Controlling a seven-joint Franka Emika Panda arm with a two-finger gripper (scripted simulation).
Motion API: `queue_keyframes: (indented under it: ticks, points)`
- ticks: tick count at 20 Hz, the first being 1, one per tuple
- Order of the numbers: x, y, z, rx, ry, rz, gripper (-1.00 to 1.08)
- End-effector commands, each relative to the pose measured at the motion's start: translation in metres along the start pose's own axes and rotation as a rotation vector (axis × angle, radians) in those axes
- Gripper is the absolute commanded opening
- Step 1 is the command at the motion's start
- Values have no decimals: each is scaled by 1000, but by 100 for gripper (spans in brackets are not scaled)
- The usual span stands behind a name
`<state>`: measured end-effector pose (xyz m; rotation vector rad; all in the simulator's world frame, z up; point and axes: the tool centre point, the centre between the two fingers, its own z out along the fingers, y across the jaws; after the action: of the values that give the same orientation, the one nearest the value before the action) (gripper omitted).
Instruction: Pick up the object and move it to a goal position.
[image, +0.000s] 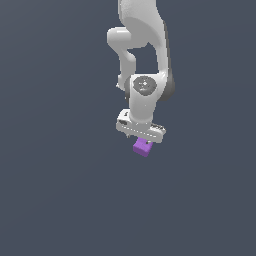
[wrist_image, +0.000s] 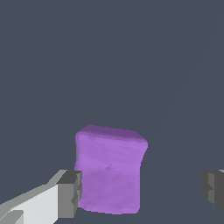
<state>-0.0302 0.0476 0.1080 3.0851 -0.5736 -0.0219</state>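
The object is a small purple cube (image: 143, 147) seen just under the white hand of my arm in the exterior view. In the wrist view the cube (wrist_image: 109, 170) lies between my two grey fingertips. One fingertip (wrist_image: 70, 193) is over its edge, and the other (wrist_image: 214, 189) stands well apart from it. My gripper (wrist_image: 143, 191) is open, with the cube off-centre below the gap. From the exterior view my gripper (image: 142, 141) is still above the cube, its fingertips mostly hidden behind the hand.
A plain dark grey-blue surface (image: 60, 200) fills both views. The white arm (image: 145, 55) rises from the hand toward the top of the exterior view. No other objects or goal marker show.
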Motion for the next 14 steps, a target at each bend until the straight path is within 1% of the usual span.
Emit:
queue_keyframes:
  ticks: [1,7,14]
  points:
    - [-5,-8,5,2,4,38,100]
    - [-14,-20,13,5,10,96,100]
    - [-18,-24,16,7,13,119,100]
